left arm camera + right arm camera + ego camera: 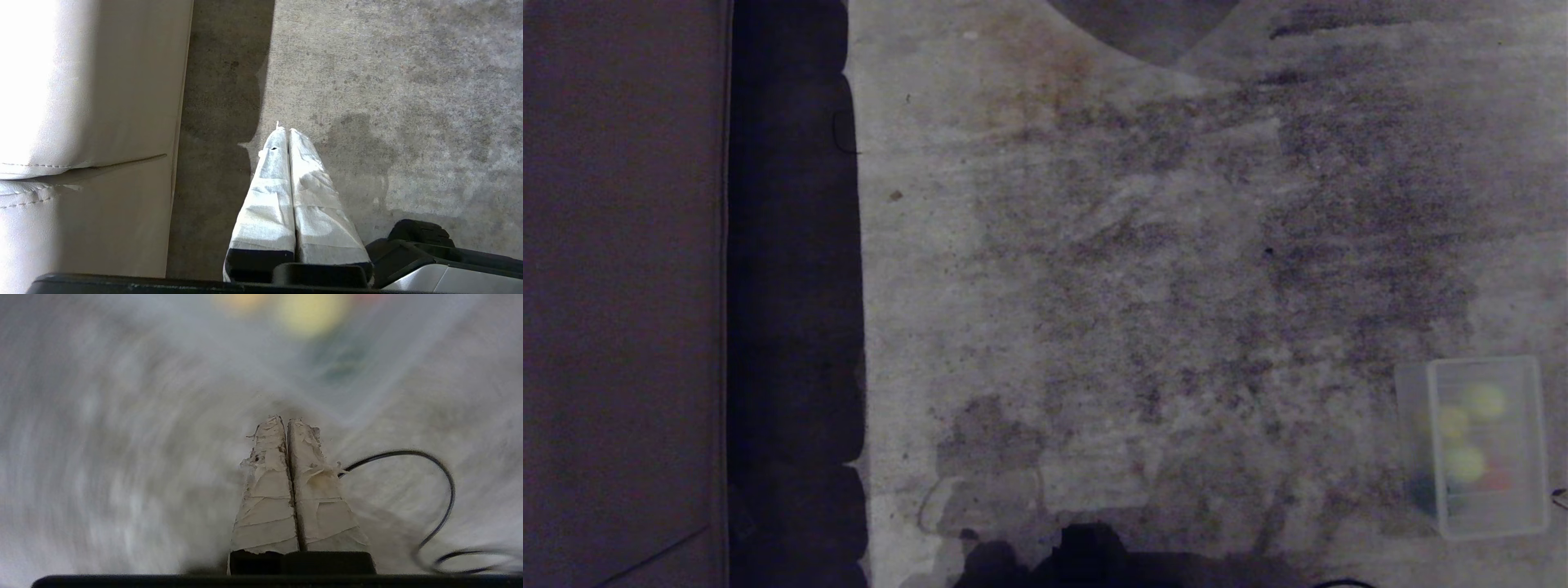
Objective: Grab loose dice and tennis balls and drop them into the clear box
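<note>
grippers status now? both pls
Left gripper: closed, holding nothing, parked above the carpet beside the sofa.
Right gripper: closed, holding nothing, above the carpet, short of the clear box.

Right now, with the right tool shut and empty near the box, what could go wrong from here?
1. The clear box sits at the far right of the head view, with balls and dice inside; a swinging arm could knock it.
2. A thin black cable loops beside the right tool, which is shut; it might snag.
3. The right wrist view is smeared, so aiming there is unreliable for now.
4. The left tool, shut, hangs beside the sofa.
</note>
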Robot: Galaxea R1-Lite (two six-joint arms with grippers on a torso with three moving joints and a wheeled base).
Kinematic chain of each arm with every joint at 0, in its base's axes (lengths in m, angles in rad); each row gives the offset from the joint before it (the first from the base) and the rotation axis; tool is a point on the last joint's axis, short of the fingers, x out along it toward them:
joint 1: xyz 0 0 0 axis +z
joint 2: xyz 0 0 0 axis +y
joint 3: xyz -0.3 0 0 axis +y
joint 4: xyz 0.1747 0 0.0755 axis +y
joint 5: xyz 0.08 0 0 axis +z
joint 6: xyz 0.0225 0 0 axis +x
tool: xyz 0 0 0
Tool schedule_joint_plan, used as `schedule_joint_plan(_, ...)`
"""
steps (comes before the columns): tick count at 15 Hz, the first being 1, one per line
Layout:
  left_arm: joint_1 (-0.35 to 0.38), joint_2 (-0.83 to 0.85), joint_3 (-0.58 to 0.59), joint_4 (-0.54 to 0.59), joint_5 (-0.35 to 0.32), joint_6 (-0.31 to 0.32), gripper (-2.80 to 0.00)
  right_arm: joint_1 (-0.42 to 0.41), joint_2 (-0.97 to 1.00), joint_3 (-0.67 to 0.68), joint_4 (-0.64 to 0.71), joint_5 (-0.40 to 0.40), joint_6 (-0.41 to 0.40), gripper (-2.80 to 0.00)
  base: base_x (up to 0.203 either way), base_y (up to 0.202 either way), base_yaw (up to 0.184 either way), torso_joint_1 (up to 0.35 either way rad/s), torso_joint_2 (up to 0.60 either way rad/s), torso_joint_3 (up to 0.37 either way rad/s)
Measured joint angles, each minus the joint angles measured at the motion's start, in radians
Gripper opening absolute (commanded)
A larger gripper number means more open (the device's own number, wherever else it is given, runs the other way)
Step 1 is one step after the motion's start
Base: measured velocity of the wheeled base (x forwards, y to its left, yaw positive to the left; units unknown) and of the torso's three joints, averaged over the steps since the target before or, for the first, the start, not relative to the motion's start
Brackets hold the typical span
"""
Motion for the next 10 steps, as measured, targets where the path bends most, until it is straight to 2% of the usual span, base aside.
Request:
schedule_joint_plan(4, 0.000, 0.000, 0.000, 0.000, 0.000, 0.000, -2.80, 0.075, -0.395, 0.083, 0.306, 0.023, -0.264, -2.80, 0.000, 0.000, 0.000, 0.000, 0.00, 0.000)
schedule_joint_plan(6, 0.000, 0.000, 0.000, 0.000, 0.000, 0.000, -2.80, 0.174, -0.588, 0.148, 0.469, -0.025, -0.359, -2.80, 0.000, 0.000, 0.000, 0.000, 0.00, 0.000)
schedule_joint_plan(8, 0.000, 0.000, 0.000, 0.000, 0.000, 0.000, -2.80, 0.309, -0.756, 0.231, 0.553, -0.098, -0.390, -2.80, 0.000, 0.000, 0.000, 0.000, 0.00, 0.000)
schedule_joint_plan(10, 0.000, 0.000, 0.000, 0.000, 0.000, 0.000, -2.80, 0.441, -0.923, 0.300, 0.592, -0.179, -0.359, -2.80, 0.000, 0.000, 0.000, 0.000, 0.00, 0.000)
